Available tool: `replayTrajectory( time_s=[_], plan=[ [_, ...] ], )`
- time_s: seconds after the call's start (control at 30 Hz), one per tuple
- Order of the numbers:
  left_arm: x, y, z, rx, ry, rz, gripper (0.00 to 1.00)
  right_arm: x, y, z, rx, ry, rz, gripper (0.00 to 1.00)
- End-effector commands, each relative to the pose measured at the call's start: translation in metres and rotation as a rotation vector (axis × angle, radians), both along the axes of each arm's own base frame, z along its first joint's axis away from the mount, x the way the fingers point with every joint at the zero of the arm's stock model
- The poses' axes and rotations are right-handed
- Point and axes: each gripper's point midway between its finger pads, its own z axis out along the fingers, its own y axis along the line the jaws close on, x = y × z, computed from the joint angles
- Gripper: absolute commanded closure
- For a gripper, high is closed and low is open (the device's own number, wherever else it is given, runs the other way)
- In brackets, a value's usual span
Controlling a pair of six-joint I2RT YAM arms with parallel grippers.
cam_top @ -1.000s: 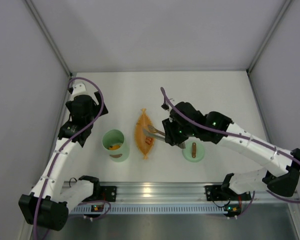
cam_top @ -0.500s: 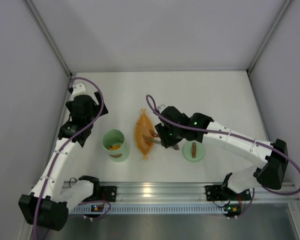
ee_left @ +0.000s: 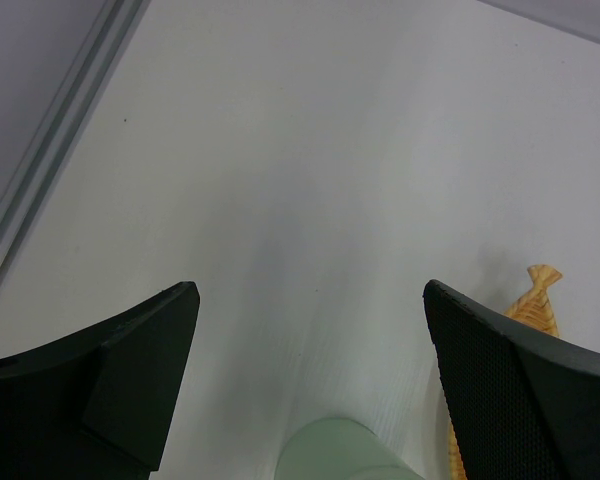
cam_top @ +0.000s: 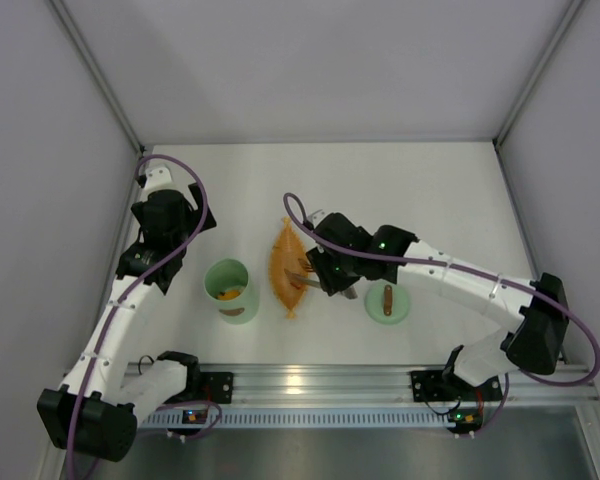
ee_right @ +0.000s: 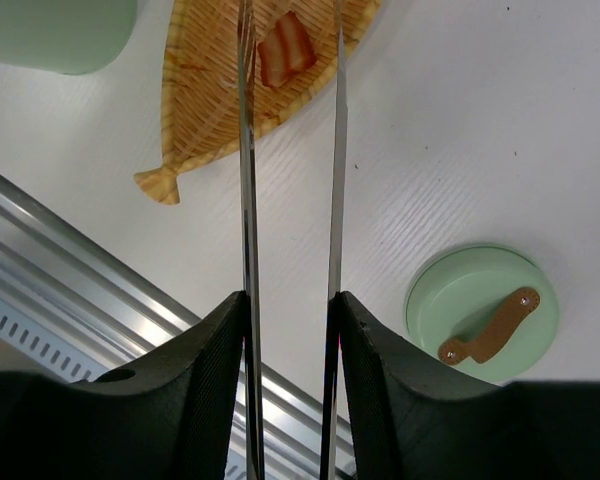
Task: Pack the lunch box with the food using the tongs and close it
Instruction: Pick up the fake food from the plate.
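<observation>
The pale green lunch box (cam_top: 228, 288) stands open left of centre with orange and brown food (cam_top: 229, 293) inside; its rim (ee_left: 335, 452) shows at the bottom of the left wrist view. Its lid (cam_top: 387, 301) with a brown handle lies flat on the right, also seen as the lid (ee_right: 483, 312). My right gripper (ee_right: 291, 297) is shut on the silver tongs (ee_right: 248, 200), whose two arms stand apart over the orange dish. A striped orange-and-cream chunk of food (ee_right: 285, 48) lies on the dish between the tong arms. My left gripper (ee_left: 308, 295) hangs open and empty beside the lunch box.
The orange leaf-shaped dish (cam_top: 289, 267) lies between the lunch box and the lid, its tail end (ee_right: 158, 186) pointing toward the aluminium rail (cam_top: 300, 380) at the near table edge. Grey walls enclose the left, back and right of the table.
My right arm has moved left, carrying the tongs a little further over the dish. The tong arms have spread slightly. The left arm has not moved.
</observation>
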Motion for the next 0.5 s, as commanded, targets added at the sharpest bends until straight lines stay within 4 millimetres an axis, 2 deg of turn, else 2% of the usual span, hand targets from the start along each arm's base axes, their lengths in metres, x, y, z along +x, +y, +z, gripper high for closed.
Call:
replayTrajectory(
  time_s=[0.0, 0.47],
  plan=[
    [0.004, 0.002, 0.018, -0.009, -0.047, 0.013, 0.01, 0.013, 0.015, 0.022, 0.052, -0.072, 0.015, 0.6],
    [0.005, 0.002, 0.019, -0.012, -0.05, 0.014, 0.01, 0.002, 0.018, 0.014, -0.039, -0.087, 0.07, 0.6]
  ],
)
